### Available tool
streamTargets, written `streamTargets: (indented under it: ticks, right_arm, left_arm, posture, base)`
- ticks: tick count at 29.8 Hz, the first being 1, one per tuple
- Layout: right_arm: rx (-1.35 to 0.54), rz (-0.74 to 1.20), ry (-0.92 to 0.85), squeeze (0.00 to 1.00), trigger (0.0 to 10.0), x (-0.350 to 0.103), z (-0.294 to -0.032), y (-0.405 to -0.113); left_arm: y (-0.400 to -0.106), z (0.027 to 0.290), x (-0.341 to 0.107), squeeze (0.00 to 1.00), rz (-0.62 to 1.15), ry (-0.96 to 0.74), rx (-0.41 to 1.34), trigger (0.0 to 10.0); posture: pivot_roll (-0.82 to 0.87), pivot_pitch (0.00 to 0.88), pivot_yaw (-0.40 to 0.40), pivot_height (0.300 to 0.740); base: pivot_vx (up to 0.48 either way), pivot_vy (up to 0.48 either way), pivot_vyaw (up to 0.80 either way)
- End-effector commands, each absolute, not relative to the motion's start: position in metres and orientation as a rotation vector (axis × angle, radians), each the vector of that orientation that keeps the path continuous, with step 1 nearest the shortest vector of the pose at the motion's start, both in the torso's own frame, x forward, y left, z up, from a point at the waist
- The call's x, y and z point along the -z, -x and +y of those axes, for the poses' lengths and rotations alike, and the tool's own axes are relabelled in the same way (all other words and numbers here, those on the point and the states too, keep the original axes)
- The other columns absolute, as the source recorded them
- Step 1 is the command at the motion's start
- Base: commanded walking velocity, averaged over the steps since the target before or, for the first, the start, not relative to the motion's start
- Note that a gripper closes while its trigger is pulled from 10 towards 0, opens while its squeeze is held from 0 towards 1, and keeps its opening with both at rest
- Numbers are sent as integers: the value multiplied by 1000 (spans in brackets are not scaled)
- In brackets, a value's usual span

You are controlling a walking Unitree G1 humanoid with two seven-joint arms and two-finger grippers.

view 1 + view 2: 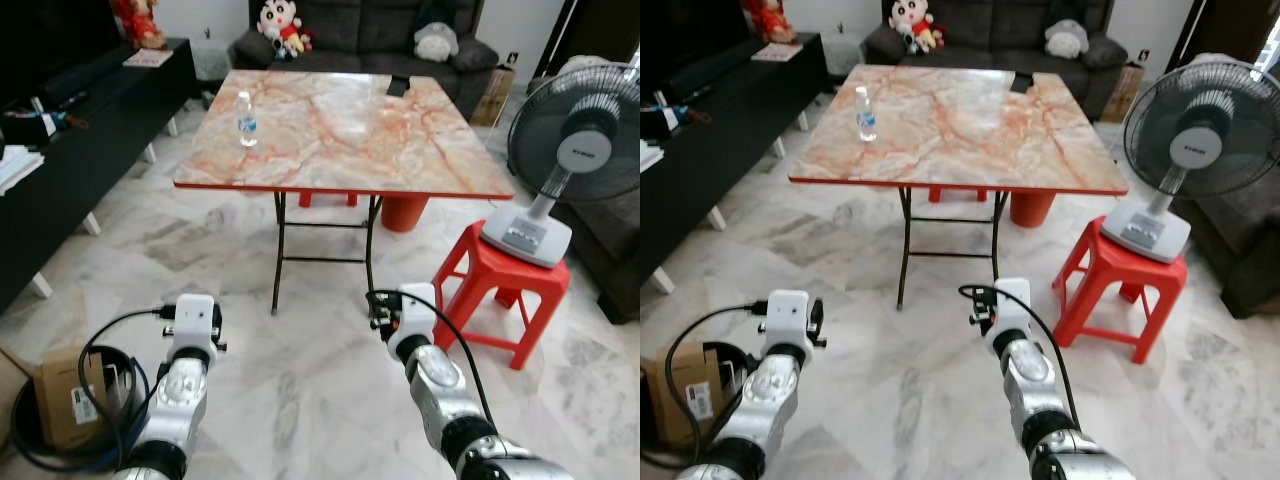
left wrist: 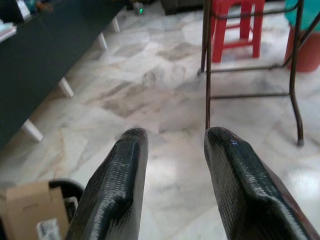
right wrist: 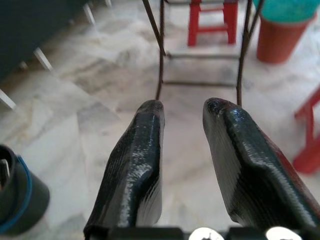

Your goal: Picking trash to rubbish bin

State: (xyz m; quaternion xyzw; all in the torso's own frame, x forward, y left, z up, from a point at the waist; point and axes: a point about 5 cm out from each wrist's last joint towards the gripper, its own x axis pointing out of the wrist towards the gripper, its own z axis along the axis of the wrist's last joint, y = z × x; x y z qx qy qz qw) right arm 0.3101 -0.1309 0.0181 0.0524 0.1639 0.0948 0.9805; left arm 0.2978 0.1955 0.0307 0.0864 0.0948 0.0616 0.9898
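Bottle [image 1: 246,119], the likely trash, stands upright near the table's [image 1: 400,140] 10 o'clock edge, so the approach is in hand with both left gripper [image 2: 172,145] and right gripper [image 3: 182,117] parted and empty; next means walking ahead over open floor, stool [image 1: 495,275] at 2 o'clock.

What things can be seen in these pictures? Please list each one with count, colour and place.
table: one, orange-veined marble top, red edge, ahead
water bottle: one, clear, upright on table's left part
stools: two, red, one right of table, one under/behind it
fan: one, grey, standing on stool
sofa: one, dark grey, behind table
plush toys: two, on sofa
bins: two, one black, floor at near left, holding a cardboard box; one red-brown with teal liner, under/behind table
left gripper: black fingers, open, above floor
right gripper: black fingers, open, above floor
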Motion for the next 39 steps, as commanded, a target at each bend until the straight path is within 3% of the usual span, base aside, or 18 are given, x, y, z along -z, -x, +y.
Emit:
streamTargets:
  ticks: [1, 9, 22, 31, 39]
  right_arm:
    - [-170, 351, -108, 0, 10000, -15, -135, -309]
    - [-148, 395, -103, 0, 10000, -5, -141, -299]
    - [-180, 317, -116, 0, 10000, -22, -130, -313]
    - [-272, -42, -158, 0, 10000, -100, -103, -355]
    - [-328, -220, -154, 0, 10000, -147, -90, -369]
  left_arm:
    - [-297, 198, -28, 0, 212, -168, -124, 10000]
    - [-289, 212, -20, 0, 250, -157, -168, 10000]
    - [-295, 210, -33, 0, 160, -156, -177, 10000]
    - [-317, 206, -90, 0, -106, -227, -217, 10000]
    - [-331, 201, -132, 0, -254, -253, -234, 10000]
  posture:
    - [1, 0, -57, 740]
    - [2, 0, -60, 740]
    - [8, 0, -58, 740]
    - [11, 0, -62, 740]
    - [13, 0, -66, 740]
  base:
    - [0, 0, 0]
    - [213, 0, 0]
    - [119, 0, 0]
    - [0, 0, 0]
    - [236, 0, 60]
